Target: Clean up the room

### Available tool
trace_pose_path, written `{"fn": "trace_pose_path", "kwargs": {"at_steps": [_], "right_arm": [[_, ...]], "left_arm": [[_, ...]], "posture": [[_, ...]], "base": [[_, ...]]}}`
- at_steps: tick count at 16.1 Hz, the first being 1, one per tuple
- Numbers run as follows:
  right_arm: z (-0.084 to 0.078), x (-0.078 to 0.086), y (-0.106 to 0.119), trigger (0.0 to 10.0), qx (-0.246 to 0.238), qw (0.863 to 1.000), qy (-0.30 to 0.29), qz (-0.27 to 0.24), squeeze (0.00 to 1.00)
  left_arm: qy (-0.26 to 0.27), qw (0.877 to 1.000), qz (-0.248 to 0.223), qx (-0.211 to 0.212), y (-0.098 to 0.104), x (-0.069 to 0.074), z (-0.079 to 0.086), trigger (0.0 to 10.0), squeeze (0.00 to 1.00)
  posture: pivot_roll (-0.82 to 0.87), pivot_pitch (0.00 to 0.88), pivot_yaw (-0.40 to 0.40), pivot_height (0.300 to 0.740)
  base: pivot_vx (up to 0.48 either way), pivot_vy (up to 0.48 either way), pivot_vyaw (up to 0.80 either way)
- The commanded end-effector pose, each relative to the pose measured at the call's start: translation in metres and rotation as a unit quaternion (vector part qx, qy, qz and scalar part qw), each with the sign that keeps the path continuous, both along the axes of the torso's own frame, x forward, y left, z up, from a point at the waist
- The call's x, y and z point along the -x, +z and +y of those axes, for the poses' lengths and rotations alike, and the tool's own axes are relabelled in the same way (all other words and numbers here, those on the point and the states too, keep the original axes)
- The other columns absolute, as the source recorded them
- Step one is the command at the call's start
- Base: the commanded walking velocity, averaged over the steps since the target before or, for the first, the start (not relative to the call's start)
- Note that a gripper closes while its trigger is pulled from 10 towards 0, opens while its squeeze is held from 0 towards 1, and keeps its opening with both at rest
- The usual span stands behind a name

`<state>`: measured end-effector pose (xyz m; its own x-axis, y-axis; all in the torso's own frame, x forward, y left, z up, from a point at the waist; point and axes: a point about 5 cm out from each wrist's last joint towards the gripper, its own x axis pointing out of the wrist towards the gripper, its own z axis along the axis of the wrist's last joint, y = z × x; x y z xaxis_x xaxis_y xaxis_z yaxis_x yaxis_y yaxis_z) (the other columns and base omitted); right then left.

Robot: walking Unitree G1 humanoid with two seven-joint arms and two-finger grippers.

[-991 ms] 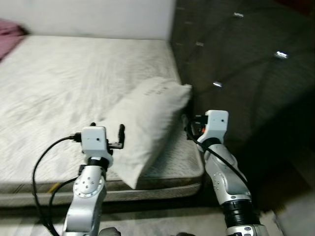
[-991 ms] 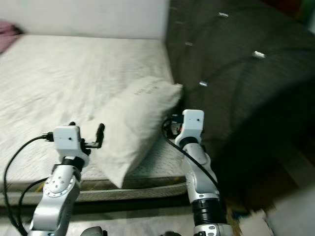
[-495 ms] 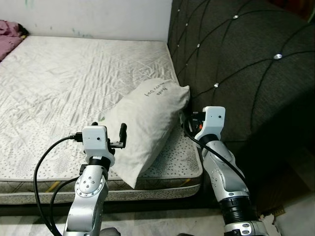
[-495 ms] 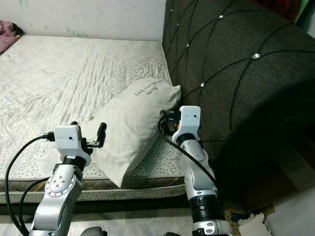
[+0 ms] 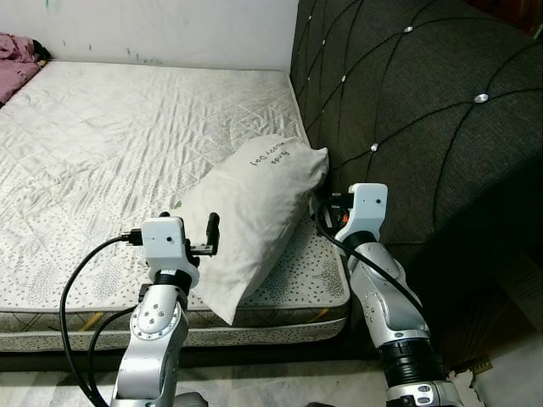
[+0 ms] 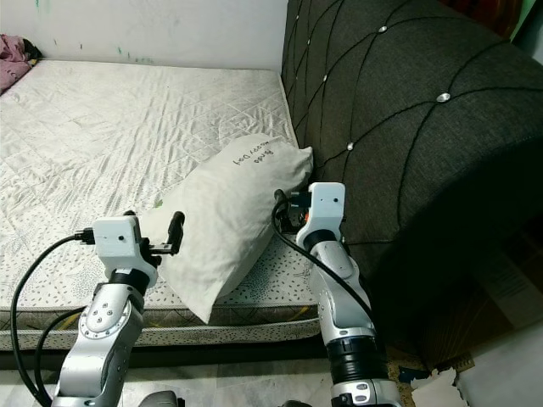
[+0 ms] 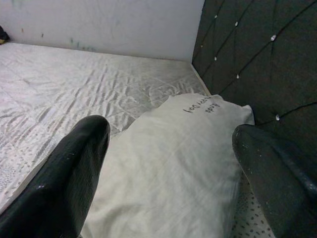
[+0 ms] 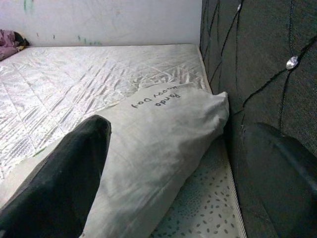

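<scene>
Pillow [image 5: 250,216] lies askew on the mattress [image 5: 110,144], long axis running from about 7 o'clock to 1 o'clock. Its far corner is pressed against the dark tufted headboard [image 5: 416,110]; its near corner overhangs the mattress edge. Handwritten lettering is visible near the far end. A pink cloth [image 5: 17,52] sits at 10 o'clock, at the far corner of the mattress, well apart from everything else.

Left gripper [image 7: 173,168]: fingers spread wide, released, nothing held. It sits at the pillow's near, 8 o'clock side, and the left wrist view looks straight along the pillow between the fingers.

Right gripper [image 8: 198,168]: also spread and empty, at the pillow's 3 o'clock side, between pillow and headboard.

Judgement: the two arms bracket the pillow from opposite flanks because it is too bulky and soft for a single pinch; a two-sided squeeze seems the intent. No contact confirmed yet. Likely step in hand is lining up for the grasp, so the tidying is at an early stage.

Risk: the overhanging corner may slide off the edge if nudged.
</scene>
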<state>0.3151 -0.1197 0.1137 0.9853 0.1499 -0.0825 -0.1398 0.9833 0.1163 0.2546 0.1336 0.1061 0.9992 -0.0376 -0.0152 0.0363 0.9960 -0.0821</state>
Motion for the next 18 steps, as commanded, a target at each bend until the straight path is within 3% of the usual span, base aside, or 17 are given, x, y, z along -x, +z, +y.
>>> {"fn": "trace_pose_path", "kwargs": {"at_steps": [1,10,18], "right_arm": [[-0.0030,-0.0021,-0.0013,10.0,0.000,1.000,-0.006,0.005,0.00],[-0.0021,-0.0021,-0.0017,10.0,-0.007,1.000,-0.006,0.008,0.00],[-0.0017,-0.0037,-0.0021,10.0,-0.006,1.000,-0.005,0.010,0.00]], "left_arm": [[-0.007,1.000,-0.001,0.006,0.0020,-0.0014,-0.0030,10.0,0.00],[0.001,1.000,0.006,0.020,0.0007,-0.0027,-0.0040,10.0,0.00],[-0.008,1.000,0.004,0.025,0.0014,-0.0050,-0.0055,10.0,0.00]], "posture": [[0.12,0.000,-0.049,0.740],[0.12,0.000,-0.046,0.740],[0.12,0.000,-0.048,0.740]], "base": [[0.000,0.000,0.00],[0.000,0.000,0.00],[0.000,0.480,0.00]]}}
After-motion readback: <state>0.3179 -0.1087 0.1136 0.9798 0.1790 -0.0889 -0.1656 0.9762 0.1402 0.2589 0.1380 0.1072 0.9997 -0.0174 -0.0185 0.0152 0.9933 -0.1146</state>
